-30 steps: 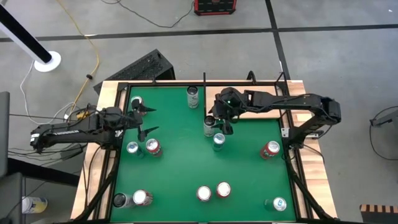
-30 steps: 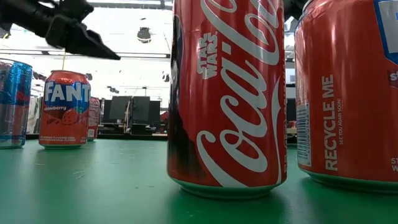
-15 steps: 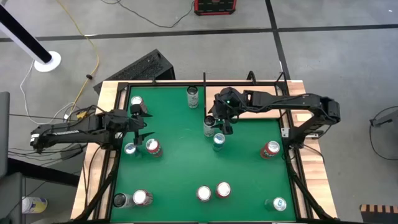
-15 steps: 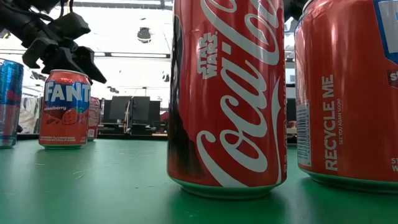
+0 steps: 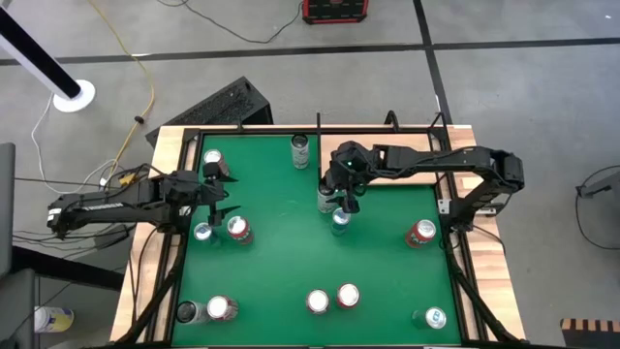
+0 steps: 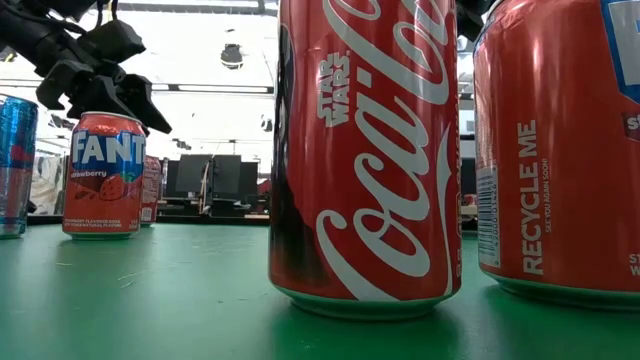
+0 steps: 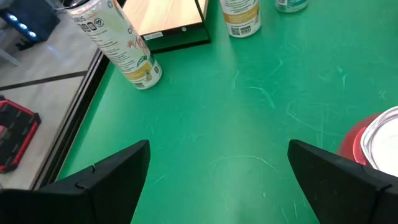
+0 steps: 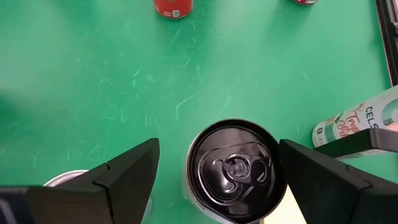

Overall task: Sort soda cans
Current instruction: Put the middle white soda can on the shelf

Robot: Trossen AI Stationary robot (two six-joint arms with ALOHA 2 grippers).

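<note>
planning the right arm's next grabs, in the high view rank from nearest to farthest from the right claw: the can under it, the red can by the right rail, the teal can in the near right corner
1. Dark-topped can, directly beneath the right claw, mid-table.
2. Red can, by the right rail.
3. Teal can, near right corner.

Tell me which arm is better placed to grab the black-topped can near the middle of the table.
Right: the right gripper, open, straddles the black-topped can. The left gripper hovers far off at the table's left side.

Left gripper (image 5: pixel 221 197): fingers spread wide, arm reaching in from the left edge.
Right gripper (image 5: pixel 340 190): fingers spread wide, arm bent in from the right.
</note>
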